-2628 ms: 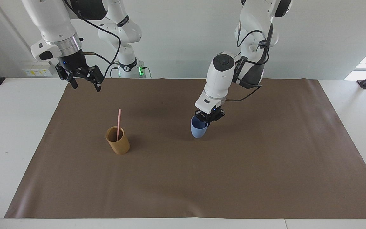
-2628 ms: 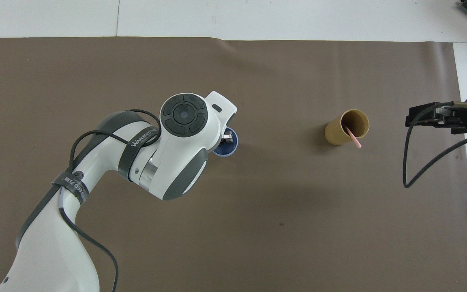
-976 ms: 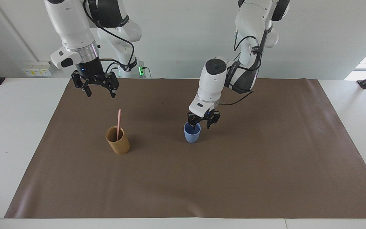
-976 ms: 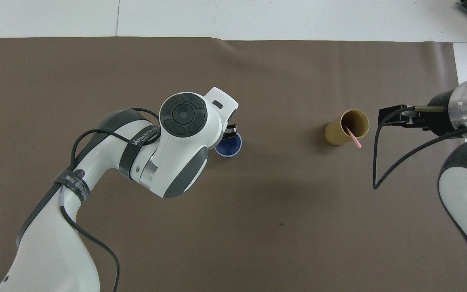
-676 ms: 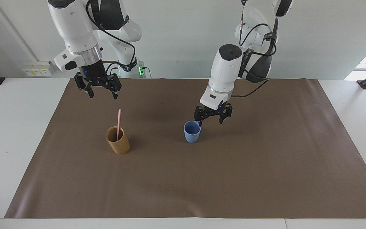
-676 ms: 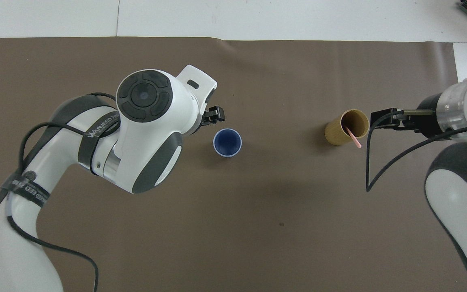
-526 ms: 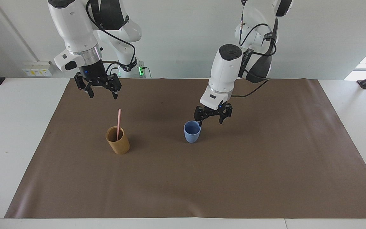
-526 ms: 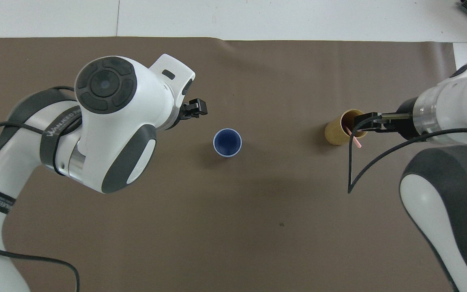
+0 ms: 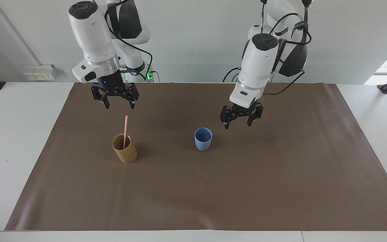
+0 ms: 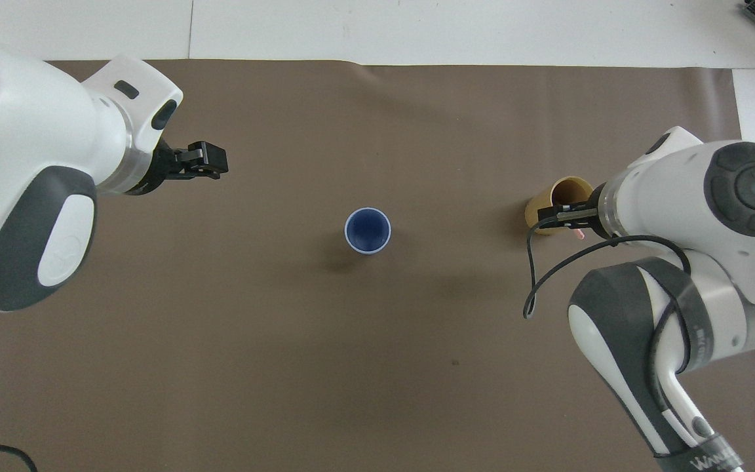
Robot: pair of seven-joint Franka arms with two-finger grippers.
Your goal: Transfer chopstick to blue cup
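Pink, thin and stiff, the plastic-looking chopstick (image 9: 125,131) at left-centre looks light and slippery, so I'd pinch its exposed top; both grippers' fingers (image 9: 106,104) are released.

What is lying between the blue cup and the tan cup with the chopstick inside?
Nothing: between the blue cup and the tan cup holding the chopstick there is only bare brown mat. Both the facing and overhead views show this.

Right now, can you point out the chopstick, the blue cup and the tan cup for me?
chopstick (image 9: 125,129), facing view, on the middle of the pink shaft above the rim.
blue cup (image 9: 203,144), facing view, on its outer wall.
tan cup (image 9: 126,155), facing view, on its outer wall.
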